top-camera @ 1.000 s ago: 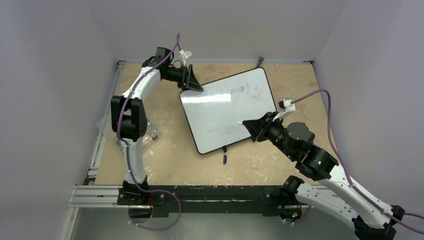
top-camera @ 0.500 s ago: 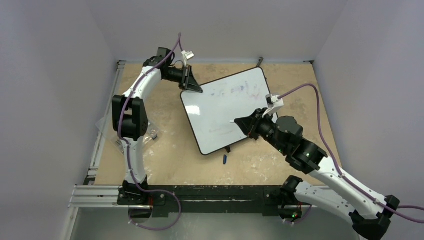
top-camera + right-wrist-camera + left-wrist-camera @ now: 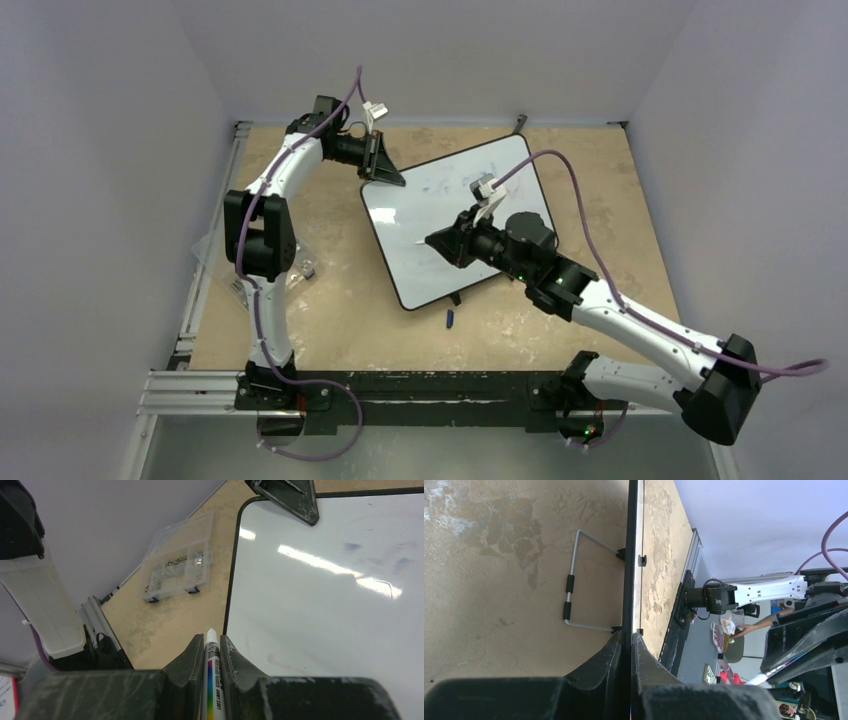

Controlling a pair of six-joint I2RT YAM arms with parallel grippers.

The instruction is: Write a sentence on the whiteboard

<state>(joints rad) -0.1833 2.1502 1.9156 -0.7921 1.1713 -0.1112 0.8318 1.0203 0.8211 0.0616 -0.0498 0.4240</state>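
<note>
While aslant, right hand (image 3: 432,241) over whiteboard (image 3: 408,205).

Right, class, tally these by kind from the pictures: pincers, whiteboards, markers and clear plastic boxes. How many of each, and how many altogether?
pincers: 2 (left pincer, right pincer)
whiteboard: 1
marker: 1
clear box: 1
total: 5

The whiteboard (image 3: 425,205) is glossy white, with a thin black frame and rounded corners. It sits askew on the table (image 3: 340,320), with faint purple smudges (image 3: 352,546) on its face.
</note>
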